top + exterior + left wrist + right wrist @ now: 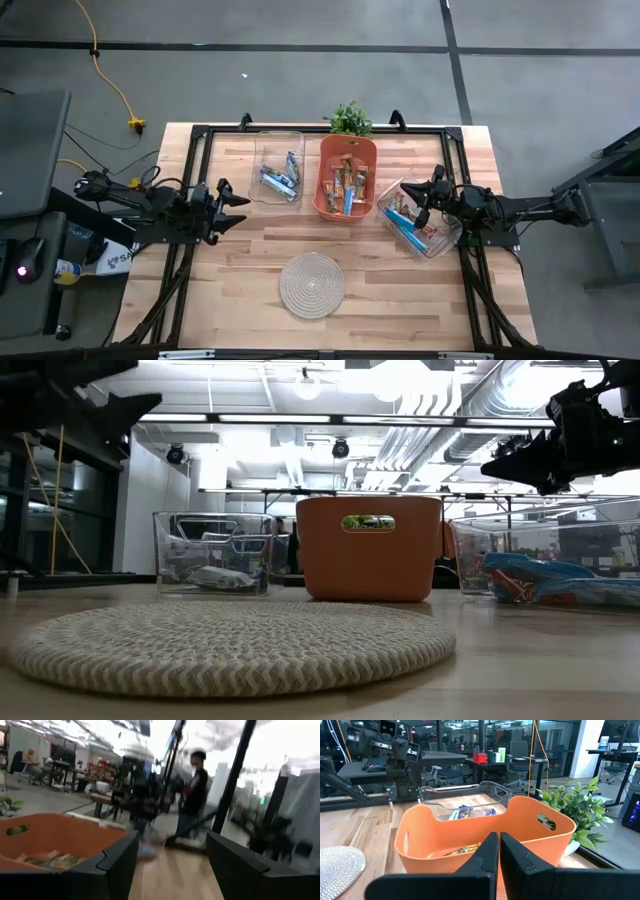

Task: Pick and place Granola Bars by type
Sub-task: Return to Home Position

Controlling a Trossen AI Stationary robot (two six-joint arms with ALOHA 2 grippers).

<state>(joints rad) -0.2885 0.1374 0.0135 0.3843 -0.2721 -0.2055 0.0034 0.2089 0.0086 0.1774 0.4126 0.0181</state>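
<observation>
Blue and brown-wrapped bars (347, 186) lie heaped in the orange bin (322, 180), with more in the left clear bin (258, 165) and right clear bin (445, 240) flanking it. The left hand (238, 208) hangs spread over open surface (400, 300) well left of the orange bin. The right hand (413, 207), pressed together, hovers just right of it, above the right clear bin.

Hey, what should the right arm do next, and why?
Probably draw the right gripper back from above the right clear bin toward its base: it is shut on nothing, so that drop looks done. Bars lie in the orange bin.
</observation>
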